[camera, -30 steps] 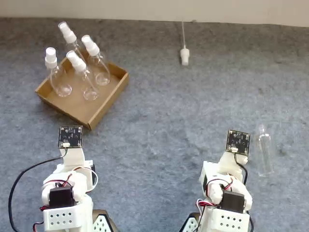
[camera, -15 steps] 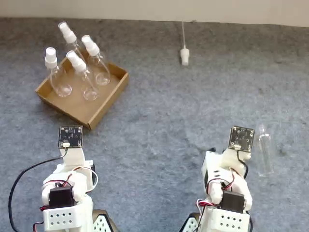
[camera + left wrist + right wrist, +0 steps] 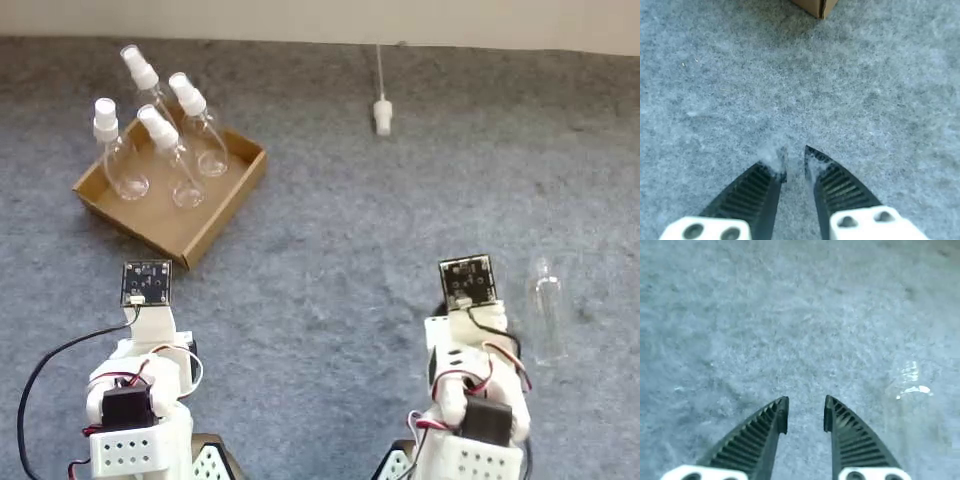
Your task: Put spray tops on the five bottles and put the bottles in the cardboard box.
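Counter: a grey, fuzzy, felt-like surface [image 3: 330,230] is spread under everything.
Print: any lettering on the things is too small to be made out.
Box: the cardboard box [image 3: 225,200], brown, shallow and open-topped, is set at an angle on the far left of the counter. One of its corners [image 3: 815,6] is caught in the left wrist view.
Box contents: four bottles [image 3: 187,185] are held inside, packed close together. They are clear, round-bellied and narrow-necked, and each is capped in white.
Fifth bottle: and here the fifth bottle [image 3: 546,315] is seen out on the counter, clear, slim and straight-sided, with its neck left bare. It seems to be laid flat, just beside the right arm [image 3: 468,330] and well apart from the box. Its pale glints [image 3: 910,385] are picked up in the right wrist view, off to one side of the jaws.
Spray top: the white spray top [image 3: 382,112], with a long thin tube, is laid alone by the far edge. Its tube is pointed away from the arms.
Left gripper: the left gripper [image 3: 794,162] is held low over bare counter. Its black ridged jaws are parted by a narrow gap, and nothing is gripped.
Right gripper: the right gripper [image 3: 806,412] is also held over bare counter. Its ridged jaws are released a little wider, with nothing between them.
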You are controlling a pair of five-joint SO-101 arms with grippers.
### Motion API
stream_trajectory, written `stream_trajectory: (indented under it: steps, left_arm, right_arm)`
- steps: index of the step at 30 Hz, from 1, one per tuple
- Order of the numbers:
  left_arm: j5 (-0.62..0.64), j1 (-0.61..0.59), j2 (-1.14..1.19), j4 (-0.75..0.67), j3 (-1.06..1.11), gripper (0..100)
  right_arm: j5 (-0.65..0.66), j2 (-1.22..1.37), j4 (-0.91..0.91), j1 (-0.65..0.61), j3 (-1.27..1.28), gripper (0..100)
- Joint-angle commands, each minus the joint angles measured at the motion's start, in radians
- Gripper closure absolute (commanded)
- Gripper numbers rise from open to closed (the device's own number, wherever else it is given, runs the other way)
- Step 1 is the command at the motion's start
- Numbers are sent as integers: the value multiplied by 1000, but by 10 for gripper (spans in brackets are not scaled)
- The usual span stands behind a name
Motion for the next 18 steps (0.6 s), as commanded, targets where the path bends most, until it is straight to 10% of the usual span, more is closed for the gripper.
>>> stream_trajectory:
  steps: [1,18]
  left_arm:
    - [-9,-8,-4,6,21,995]
    - [-9,-8,-4,6,21,995]
  right_arm:
    - [81,73,168,88,-354,882]
    - [239,1334,185,358,-1023,602]
